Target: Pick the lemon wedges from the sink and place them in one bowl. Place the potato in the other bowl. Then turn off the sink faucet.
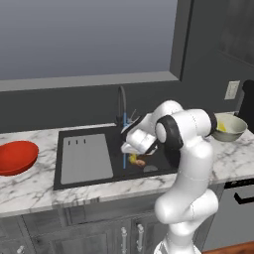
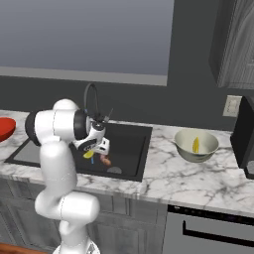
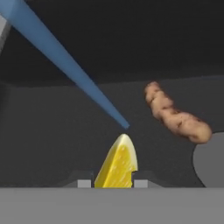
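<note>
A: hand cam up close: gripper (image 3: pixel 113 183) clamped on a lemon wedge (image 3: pixel 117 163), potato (image 3: pixel 175 117) just past it on the sink (image 3: pixel 52 131) floor, blue water stream (image 3: pixel 61 61) coming down.

B: yep, and the right base cam shows the other wedge (image 2: pixel 196 145) sitting in the grey-beige bowl (image 2: pixel 196 145); left cam has the red bowl (image 1: pixel 16 157) far left.

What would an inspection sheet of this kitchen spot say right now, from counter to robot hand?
Surface: marble counter around black sink.
Job's things: lemon wedge between fingertips; second lemon wedge in grey-beige bowl; potato on sink floor; red bowl empty; water stream running from faucet.
Clutter: nothing seen.
Grippers: gripper shut on lemon wedge.
Cables: nothing seen.
Surroundings: wall outlet, window.
</note>
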Motion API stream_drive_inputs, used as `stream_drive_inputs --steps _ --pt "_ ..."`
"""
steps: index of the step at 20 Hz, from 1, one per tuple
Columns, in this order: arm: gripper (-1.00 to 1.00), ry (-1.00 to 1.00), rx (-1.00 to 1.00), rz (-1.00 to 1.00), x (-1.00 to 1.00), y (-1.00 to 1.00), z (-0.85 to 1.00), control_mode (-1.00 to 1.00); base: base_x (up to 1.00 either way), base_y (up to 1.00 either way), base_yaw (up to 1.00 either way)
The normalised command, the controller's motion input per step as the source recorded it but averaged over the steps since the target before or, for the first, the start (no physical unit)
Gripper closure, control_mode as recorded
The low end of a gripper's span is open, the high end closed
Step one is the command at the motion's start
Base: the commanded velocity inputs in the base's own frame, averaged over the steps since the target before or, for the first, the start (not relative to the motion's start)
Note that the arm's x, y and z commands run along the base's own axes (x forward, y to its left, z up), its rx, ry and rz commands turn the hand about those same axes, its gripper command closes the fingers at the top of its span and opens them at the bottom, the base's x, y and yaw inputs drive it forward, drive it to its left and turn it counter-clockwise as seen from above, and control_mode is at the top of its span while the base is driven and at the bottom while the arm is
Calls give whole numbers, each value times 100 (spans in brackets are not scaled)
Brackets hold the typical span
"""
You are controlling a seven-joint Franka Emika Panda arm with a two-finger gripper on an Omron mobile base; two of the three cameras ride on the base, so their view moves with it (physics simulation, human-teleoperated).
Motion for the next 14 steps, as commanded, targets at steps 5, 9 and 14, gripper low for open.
stream_drive_inputs --steps 5,9,14 --pt "100 0 0 0 -9 -25 78 -100 0 0 0" --pt "100 0 0 0 -13 -31 81 -100 0 0 0" --pt "100 0 0 0 -8 -34 90 -100 0 0 0"
